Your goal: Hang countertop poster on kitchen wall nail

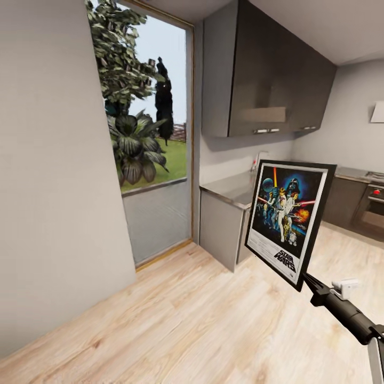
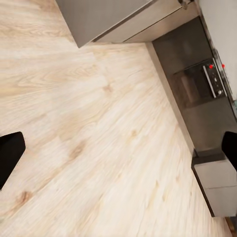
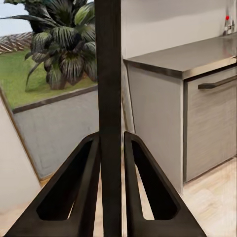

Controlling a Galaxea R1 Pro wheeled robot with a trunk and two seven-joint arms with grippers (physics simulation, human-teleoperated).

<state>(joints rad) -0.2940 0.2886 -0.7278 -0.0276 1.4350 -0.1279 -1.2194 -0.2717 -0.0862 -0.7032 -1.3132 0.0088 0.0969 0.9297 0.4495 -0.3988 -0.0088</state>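
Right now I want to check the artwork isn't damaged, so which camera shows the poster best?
The head view: the poster faces it, whole artwork and lettering visible, held at its lower corner by the right tool. The right wrist view shows just its dark edge.

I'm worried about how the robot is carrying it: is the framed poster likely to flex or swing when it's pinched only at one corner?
The poster probably stays stiff: its frame edges look straight though the right claw holds only the bottom corner. It likely twists easily, since the thin fingers grip just its narrow edge. It looks light, held out tilted without sagging.

1 poster, 2 grippers, 1 oven
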